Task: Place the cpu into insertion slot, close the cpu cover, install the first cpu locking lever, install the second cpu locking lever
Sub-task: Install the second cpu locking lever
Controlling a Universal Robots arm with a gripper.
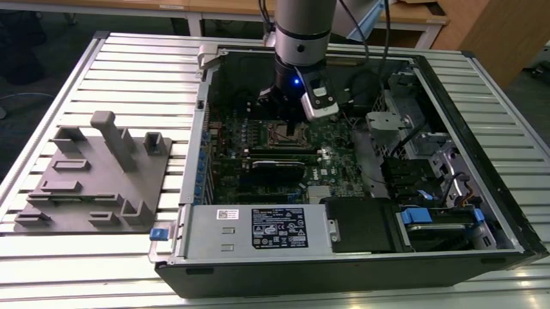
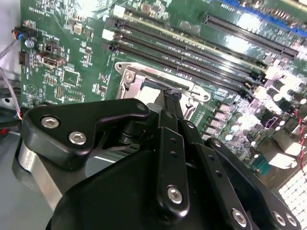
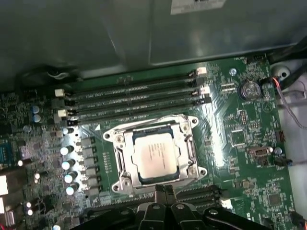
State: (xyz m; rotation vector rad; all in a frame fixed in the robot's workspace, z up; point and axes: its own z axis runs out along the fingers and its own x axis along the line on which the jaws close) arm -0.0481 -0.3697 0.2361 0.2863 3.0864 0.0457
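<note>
The cpu (image 3: 153, 153), a dull silver square, lies in the insertion slot (image 3: 111, 136) on the green board. The cpu cover (image 3: 186, 143), a silvery frame, lies flat around it with the chip showing through its window. My gripper (image 3: 163, 189) hangs at the socket's edge on a side next to long memory slots, its two black fingers (image 3: 158, 192) pressed together with nothing visible between them. In the second wrist view the gripper (image 2: 171, 100) points down at the socket's rim (image 2: 128, 76). In the exterior view the gripper (image 1: 286, 118) is just above the socket (image 1: 289, 136). I cannot make out how the locking levers stand.
The board sits deep in an open computer case (image 1: 206, 116) on a slatted metal table (image 1: 129, 71). Long memory slots (image 3: 139, 98) run beside the socket, capacitors (image 3: 67, 165) along another side. A black expansion card (image 1: 277, 165) lies nearby. A grey fixture block (image 1: 94, 180) stands on the exterior view's left.
</note>
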